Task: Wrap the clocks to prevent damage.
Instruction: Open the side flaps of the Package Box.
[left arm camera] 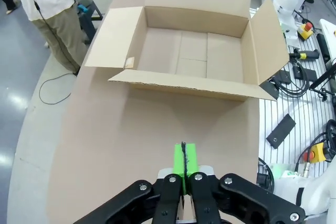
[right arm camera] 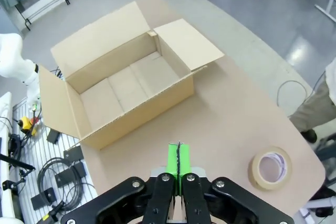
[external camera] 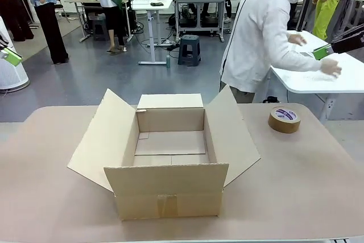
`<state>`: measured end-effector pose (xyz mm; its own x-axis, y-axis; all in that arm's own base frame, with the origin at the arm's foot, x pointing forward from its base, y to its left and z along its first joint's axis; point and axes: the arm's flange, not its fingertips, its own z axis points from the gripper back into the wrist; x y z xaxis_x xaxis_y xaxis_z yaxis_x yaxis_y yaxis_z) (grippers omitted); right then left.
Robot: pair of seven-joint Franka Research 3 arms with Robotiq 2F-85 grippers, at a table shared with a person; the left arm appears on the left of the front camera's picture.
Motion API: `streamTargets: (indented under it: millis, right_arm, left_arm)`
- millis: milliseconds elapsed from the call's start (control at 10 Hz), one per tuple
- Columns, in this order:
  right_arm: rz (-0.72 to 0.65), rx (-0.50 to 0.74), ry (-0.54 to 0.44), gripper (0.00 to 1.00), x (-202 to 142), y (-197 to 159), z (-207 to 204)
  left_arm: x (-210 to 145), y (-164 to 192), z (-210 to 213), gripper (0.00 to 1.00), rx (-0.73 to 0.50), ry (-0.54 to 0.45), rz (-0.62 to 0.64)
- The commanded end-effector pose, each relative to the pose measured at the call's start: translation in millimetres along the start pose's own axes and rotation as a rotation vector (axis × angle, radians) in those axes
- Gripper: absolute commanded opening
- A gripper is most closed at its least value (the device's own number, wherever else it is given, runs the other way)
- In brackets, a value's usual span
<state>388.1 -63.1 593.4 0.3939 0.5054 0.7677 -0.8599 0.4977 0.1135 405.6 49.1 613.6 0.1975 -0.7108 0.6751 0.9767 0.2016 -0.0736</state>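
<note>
Clocks: where they lie cannot be told. The person (external camera: pixel 256 38) at the upper right of the front view leans over a white side table (external camera: pixel 352 83), one hand (external camera: pixel 331 68) on something pale that is too blurred to name.

On the brown table (external camera: pixel 296 186) an open cardboard box (external camera: pixel 168 189) stands at the centre, flaps spread. Its long axis runs front to back across the table. A tape roll (external camera: pixel 284 119) lies flat at the right, apart from the box.

The left gripper (external camera: pixel 11 57) hangs at the left edge, well off the box. In its own wrist view the left gripper (left arm camera: pixel 184 163) has its green pads pressed together on nothing, with the box (left arm camera: pixel 194 22) ahead in the upper frame.

The right gripper (external camera: pixel 320 52) sits at the upper right, close in the picture to the person's hand. In its wrist view the right gripper (right arm camera: pixel 178 158) is likewise pinched together and empty, with the box (right arm camera: pixel 142 103) to the upper left and the tape roll (right arm camera: pixel 270 168) at the lower right.

If the clocks come from the person's side, the right arm looks the nearer one.
</note>
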Motion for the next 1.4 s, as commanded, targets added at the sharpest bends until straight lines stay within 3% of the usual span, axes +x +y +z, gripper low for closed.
streamTargets:
  millis: [0, 100, 200, 400, 600, 900, 1100, 1300]
  right_arm:
    - [0.012, -0.009, 0.043, 0.00, 0.6, 1.8, 2.6]
    - [-0.003, -0.028, 0.056, 0.00, 3.2, 5.9, -0.4]
    - [-0.126, -0.104, 0.080, 0.00, 13.1, 21.1, -7.4]
    - [-0.391, -0.250, 0.202, 0.00, 55.7, 77.6, -34.2]
    - [-0.523, -0.293, 0.299, 0.00, 105.3, 125.9, -66.2]
    - [-0.784, -0.312, 0.444, 0.00, 156.2, 153.5, -140.5]
    - [-0.885, -0.317, 0.509, 0.00, 162.9, 141.8, -182.8]
    - [-0.914, -0.357, 0.568, 0.00, 155.6, 135.3, -216.8]
  left_arm:
    - [-3.4, 1.4, 3.3, 0.00, 0.007, 0.026, -0.031]
    - [-1.5, 1.4, 3.4, 0.00, 0.007, 0.031, -0.028]
    - [10.6, -5.7, -3.2, 0.00, 0.063, 0.063, 0.055]
    - [65.3, -29.3, -15.7, 0.00, 0.165, 0.212, 0.221]
    - [121.3, -45.8, -44.3, 0.00, 0.209, 0.418, 0.418]
    - [179.6, -50.9, -123.3, 0.00, 0.266, 0.602, 0.706]
    - [182.7, -46.2, -169.7, 0.00, 0.388, 0.595, 0.814]
    - [172.1, -41.9, -191.9, 0.00, 0.436, 0.542, 0.837]
